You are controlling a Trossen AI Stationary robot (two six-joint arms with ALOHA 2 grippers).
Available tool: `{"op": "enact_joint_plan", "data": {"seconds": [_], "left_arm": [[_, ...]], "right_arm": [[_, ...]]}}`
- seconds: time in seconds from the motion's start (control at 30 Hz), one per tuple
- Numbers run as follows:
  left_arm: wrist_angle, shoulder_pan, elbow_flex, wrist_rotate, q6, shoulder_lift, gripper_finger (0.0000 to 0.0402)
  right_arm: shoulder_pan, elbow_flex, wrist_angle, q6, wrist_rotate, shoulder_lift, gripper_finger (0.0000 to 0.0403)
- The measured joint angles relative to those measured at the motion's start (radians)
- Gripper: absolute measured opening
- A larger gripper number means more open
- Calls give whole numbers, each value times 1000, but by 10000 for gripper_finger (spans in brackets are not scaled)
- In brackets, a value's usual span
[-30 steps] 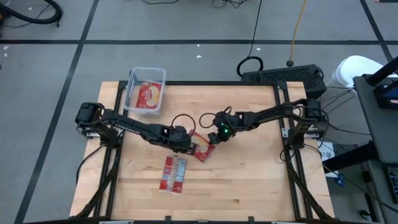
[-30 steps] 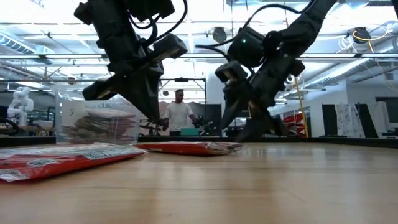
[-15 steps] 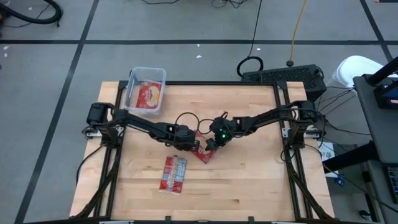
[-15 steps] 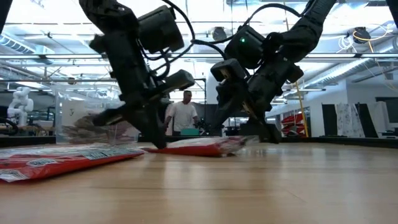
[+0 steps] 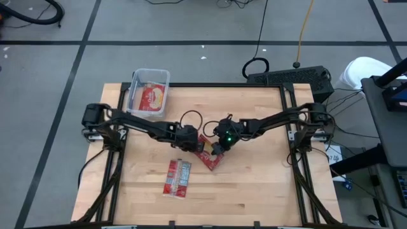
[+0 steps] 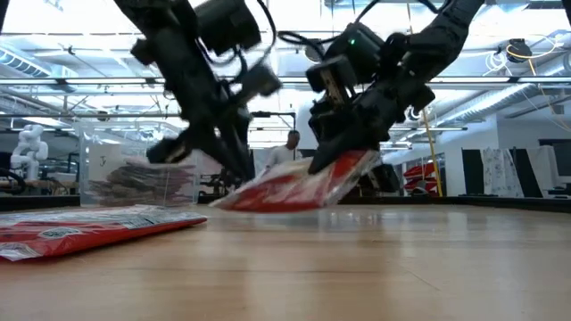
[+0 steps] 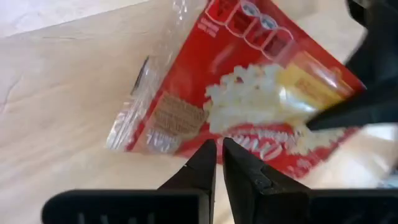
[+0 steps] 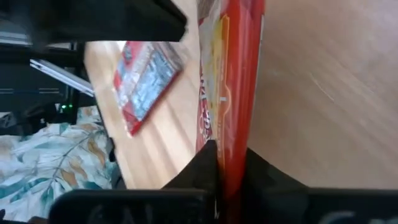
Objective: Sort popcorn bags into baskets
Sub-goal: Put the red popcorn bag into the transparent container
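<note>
A red popcorn bag (image 5: 211, 158) with a popcorn picture sits tilted at the table's middle, and my right gripper (image 8: 230, 155) is shut on it. My left gripper (image 7: 217, 149) is shut, its tips at the bag's low end (image 6: 234, 200). A second popcorn bag (image 5: 177, 177) lies flat nearer the front edge. A clear basket (image 5: 135, 89) at the table's far left corner has a stack of bags lying in it. My right gripper pinches the bag's raised edge (image 8: 231, 134) between its two fingers, coming slanting down from the table's right. The bag is tilted: the held end (image 6: 352, 165) is up and the opposite end rests on the table. My left gripper's shut fingertips stand at the bag's low edge (image 7: 186, 146); I cannot tell whether they touch it.
Bare wood lies to the right of the bags and along the near edge (image 5: 254, 191). The basket shows at the left in the low view (image 6: 134, 169). A person (image 6: 290, 152) stands in the room far behind the table.
My right gripper has shut on the bag's right edge and lifted it, so the bag has tipped up from lying flat, its left end staying on the table. My left gripper has come down to that low end and stays shut.
</note>
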Motion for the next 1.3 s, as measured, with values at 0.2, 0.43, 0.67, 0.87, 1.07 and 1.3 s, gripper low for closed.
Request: {"op": "enact_joint_plan", "data": {"seconds": [0.2, 0.43, 0.67, 0.87, 1.07, 1.3], "left_arm": [[-15, -2, 0, -22, 15, -146, 33], [2, -32, 0, -167, 18, -311, 33], [116, -52, 1, -274, 38, -415, 93], [313, -52, 2, -285, 49, -415, 214], [424, -43, 1, -292, 64, -374, 309], [513, -39, 1, -347, 125, -343, 330]], "right_arm": [[-7, -1, -75, -7, 4, -115, 19], [-15, -1, -158, -8, 65, -313, 10], [-15, 0, -202, 1, 228, -524, 12], [-15, 0, -194, 10, 317, -642, 12], [-15, 0, -98, 35, 348, -670, 12], [8, -1, -1, 76, 391, -652, 13]]}}
